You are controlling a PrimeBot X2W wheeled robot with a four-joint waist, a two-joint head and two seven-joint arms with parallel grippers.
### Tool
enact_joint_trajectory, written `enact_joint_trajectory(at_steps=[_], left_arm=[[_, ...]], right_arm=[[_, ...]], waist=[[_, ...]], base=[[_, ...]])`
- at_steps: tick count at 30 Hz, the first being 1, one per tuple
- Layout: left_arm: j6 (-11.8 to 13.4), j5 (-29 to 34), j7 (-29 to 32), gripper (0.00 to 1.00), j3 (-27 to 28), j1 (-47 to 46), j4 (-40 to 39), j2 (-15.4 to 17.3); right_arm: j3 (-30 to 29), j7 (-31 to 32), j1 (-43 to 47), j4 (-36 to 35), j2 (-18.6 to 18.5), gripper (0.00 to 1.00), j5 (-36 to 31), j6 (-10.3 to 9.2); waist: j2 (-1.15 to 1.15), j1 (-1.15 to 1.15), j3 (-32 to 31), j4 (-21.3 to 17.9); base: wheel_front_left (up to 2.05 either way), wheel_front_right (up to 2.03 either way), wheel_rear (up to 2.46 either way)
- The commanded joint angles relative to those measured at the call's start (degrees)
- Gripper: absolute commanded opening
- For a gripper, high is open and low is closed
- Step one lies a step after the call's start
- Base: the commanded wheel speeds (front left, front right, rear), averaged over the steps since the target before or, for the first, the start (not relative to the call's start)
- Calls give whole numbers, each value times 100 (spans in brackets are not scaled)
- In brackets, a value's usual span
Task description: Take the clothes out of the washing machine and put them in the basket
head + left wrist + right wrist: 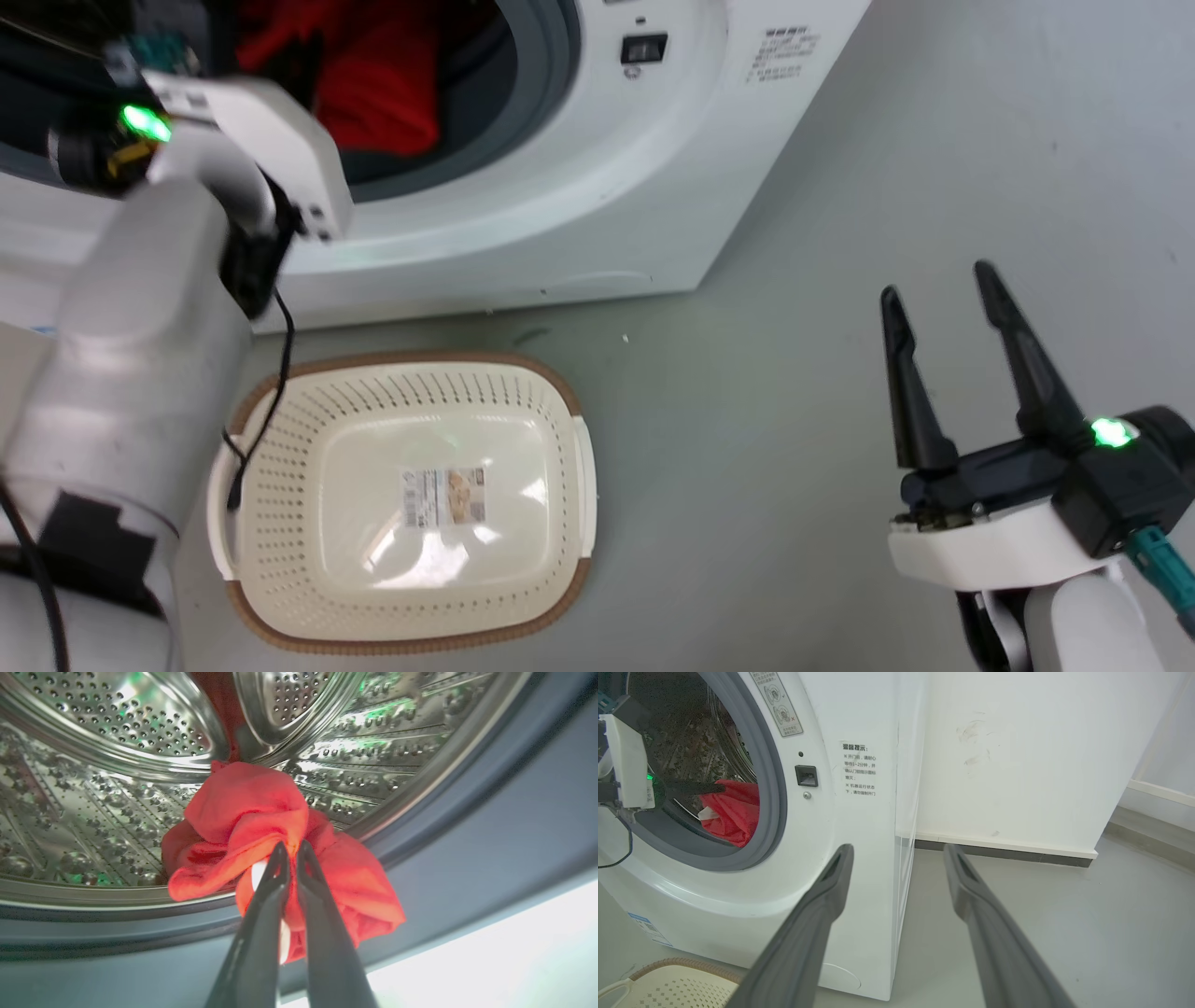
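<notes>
Left claw: left claw is inside the washing machine, dark fingers pinched on a crumpled red fold of the clothes.
Clothes: soft, bunched, white tag showing, spilling from the perforated steel drum onto the grey rubber seal.
Right claw: right claw spread wide, holding nothing, above the floor.
Basket: oval cream basket, holed walls, brown woven rim, on the floor before the machine.

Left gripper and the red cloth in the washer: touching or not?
Touching. The left wrist view shows the left gripper pinched shut on a fold of the red cloth, with fabric bunched on both sides.
</notes>
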Motion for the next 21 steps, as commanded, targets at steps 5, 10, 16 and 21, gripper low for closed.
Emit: enact_joint_trajectory(at_steps=[5, 10, 16, 21], left_arm=[[-2, -278, -482, 0, -338, 785, -298, 85], [-2, -379, -774, 0, -469, 1422, -515, 134], [79, -375, -933, 0, -547, 2155, -817, 88], [262, -386, -989, 0, -548, 2857, -1320, 126]], right_arm=[[66, -14, 339, 139, 6, 100, -83, -5], [55, -14, 654, 270, 7, 100, -116, -4], [89, -14, 1019, 382, 7, 100, -135, -4], [96, -15, 1282, 467, 7, 100, -133, -5]], waist=[[0, 1, -839, 241], [0, 1, -1383, 327], [0, 1, -1904, 404], [0, 1, -2323, 476]], base=[[0, 0, 0], [0, 0, 0], [0, 0, 0], [0, 0, 0]])
